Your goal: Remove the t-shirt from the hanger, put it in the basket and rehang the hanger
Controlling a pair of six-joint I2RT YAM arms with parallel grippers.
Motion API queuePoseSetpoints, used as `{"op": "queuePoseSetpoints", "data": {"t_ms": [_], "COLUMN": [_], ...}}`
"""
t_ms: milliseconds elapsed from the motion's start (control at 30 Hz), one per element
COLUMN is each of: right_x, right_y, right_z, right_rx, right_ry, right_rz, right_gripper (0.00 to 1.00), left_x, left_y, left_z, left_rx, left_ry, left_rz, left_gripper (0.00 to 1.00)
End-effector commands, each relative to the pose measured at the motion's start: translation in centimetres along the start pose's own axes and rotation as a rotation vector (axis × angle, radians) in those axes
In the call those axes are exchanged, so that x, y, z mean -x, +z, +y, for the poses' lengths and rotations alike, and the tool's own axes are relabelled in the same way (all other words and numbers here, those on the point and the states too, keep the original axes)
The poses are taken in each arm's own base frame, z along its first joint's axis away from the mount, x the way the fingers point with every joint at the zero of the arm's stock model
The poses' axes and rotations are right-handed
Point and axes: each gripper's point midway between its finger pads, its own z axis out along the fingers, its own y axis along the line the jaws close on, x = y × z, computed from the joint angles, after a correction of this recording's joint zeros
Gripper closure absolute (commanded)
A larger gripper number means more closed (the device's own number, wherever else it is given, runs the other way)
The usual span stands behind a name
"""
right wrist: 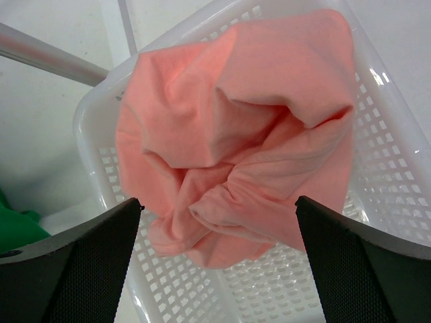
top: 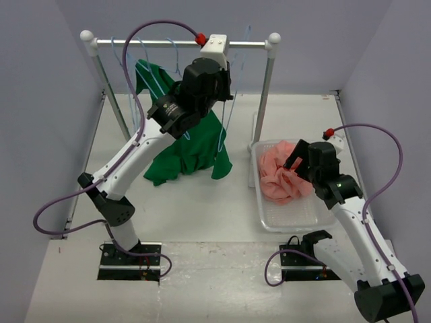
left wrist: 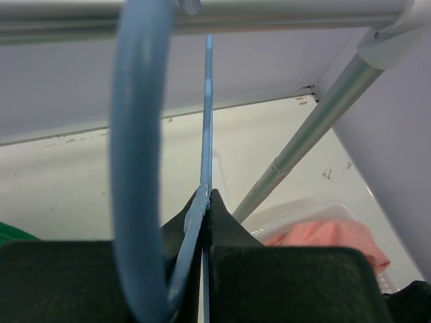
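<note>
Nearby, the right claw (right wrist: pixel 219 202) hangs wide open just over the t-shirt (right wrist: pixel 236 134), which lies bunched up in the white basket (right wrist: pixel 84 128) on the desk (top: pixel 202 202). Farther back, the left claw (left wrist: pixel 209 198) is pinched tight on the hanger (left wrist: pixel 208 101) up at the rail (left wrist: pixel 269 13).

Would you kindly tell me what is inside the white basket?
The crumpled salmon-pink t-shirt lies in the basket, bare perforated floor around it. Anything beneath the cloth is hidden.

Top camera looks down across the table (top: pixel 202 202); left wrist sits close under the rail (left wrist: pixel 283 13), right wrist over the basket (right wrist: pixel 377 134), seemingly shared by all.
</note>
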Motion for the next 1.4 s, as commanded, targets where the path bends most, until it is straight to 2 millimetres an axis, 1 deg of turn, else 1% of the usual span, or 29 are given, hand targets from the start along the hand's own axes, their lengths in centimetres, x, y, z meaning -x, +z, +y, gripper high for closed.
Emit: {"op": "queuePoseSetpoints", "data": {"t_ms": [0, 67, 133, 167, 300, 333, 433, 533, 633, 833, 867, 900, 933, 1067, 1133, 1167, 1200, 1233, 1267, 1333, 1367], "right_x": [1.6, 1.6, 1.6, 1.6, 1.4, 1.3, 1.2, 1.1, 1.1, 1.1, 1.1, 1.1, 1.1, 1.2, 1.2, 1.2, 1.2, 1.2, 1.3, 1.3, 1.3], "right_y": [0.0, 0.0, 0.0, 0.0, 0.1, 0.2, 0.3, 0.3, 0.4, 0.5, 0.5, 0.6, 0.5, 0.5, 0.4, 0.4, 0.3, 0.4, 0.3, 0.3, 0.4], "right_z": [0.3, 0.3, 0.3, 0.3, 0.0, 0.0, -0.2, -0.2, -0.2, -0.1, -0.2, -0.1, -0.1, -0.1, -0.1, -0.1, -0.2, -0.2, -0.2, -0.1, -0.1], "right_rx": [-0.005, -0.006, -0.004, -0.004, -0.012, -0.015, -0.018, -0.019, -0.021, -0.018, -0.020, -0.018, -0.018, -0.017, -0.014, -0.012, -0.014, -0.015, -0.013, -0.010, -0.011], "right_ry": [-0.005, -0.007, -0.006, -0.005, -0.013, -0.016, -0.017, -0.016, -0.022, -0.025, -0.027, -0.027, -0.026, -0.027, -0.027, -0.028, -0.029, -0.029, -0.030, -0.031, -0.035], "right_rz": [-0.052, -0.051, -0.053, -0.055, -0.053, -0.052, -0.051, -0.048, -0.046, -0.048, -0.048, -0.047, -0.048, -0.052, -0.053, -0.053, -0.056, -0.057, -0.059, -0.062, -0.061], "right_gripper": [0.01, 0.01, 0.01, 0.01, 0.01, 0.01, 0.01, 0.01, 0.01, 0.01, 0.01, 0.01, 0.01, 0.01, 0.01, 0.01, 0.01, 0.01, 0.01, 0.01, 0.01], "left_x": [3.2, 3.3, 3.0, 3.5, 3.7, 3.3, 2.8, 3.0, 3.3, 0.4, -1.0, -1.3, -2.3, -3.9, -4.1, -4.7, -3.5, -3.1, -2.4, -2.2, -2.2], "left_y": [-0.3, 0.4, 1.2, 1.3, 2.4, 3.2, 4.2, 4.5, 4.4, 5.3, 5.7, 5.7, 6.0, 6.2, 5.8, 5.6, 4.5, 3.9, 2.8, 1.5, 0.5], "left_z": [-1.6, -1.1, -1.5, -1.6, -1.8, -2.1, -2.0, -1.9, -1.8, -1.8, -1.7, -1.9, -1.8, -1.3, -1.3, -1.8, -2.4, -2.7, -2.9, -3.7, -4.0], "left_rx": [-0.050, -0.007, -0.010, -0.011, 0.007, 0.004, 0.029, 0.044, 0.046, 0.038, 0.041, 0.030, 0.031, 0.050, 0.035, 0.000, -0.037, -0.056, -0.078, -0.146, -0.195], "left_ry": [-0.022, -0.037, -0.038, -0.050, -0.084, -0.083, -0.087, -0.087, -0.097, -0.069, -0.056, -0.055, -0.043, -0.023, -0.013, 0.009, 0.013, 0.044, 0.048, 0.099, 0.102], "left_rz": [-0.083, -0.097, -0.091, -0.103, -0.137, -0.137, -0.132, -0.146, -0.160, -0.097, -0.069, -0.060, -0.041, 0.000, 0.009, 0.030, 0.000, -0.016, -0.053, -0.073, -0.082], "left_gripper": [1.00, 1.00, 1.00, 1.00, 1.00, 1.00, 1.00, 1.00, 1.00, 1.00, 1.00, 1.00, 1.00, 1.00, 1.00, 1.00, 1.00, 1.00, 1.00, 1.00, 1.00]}}
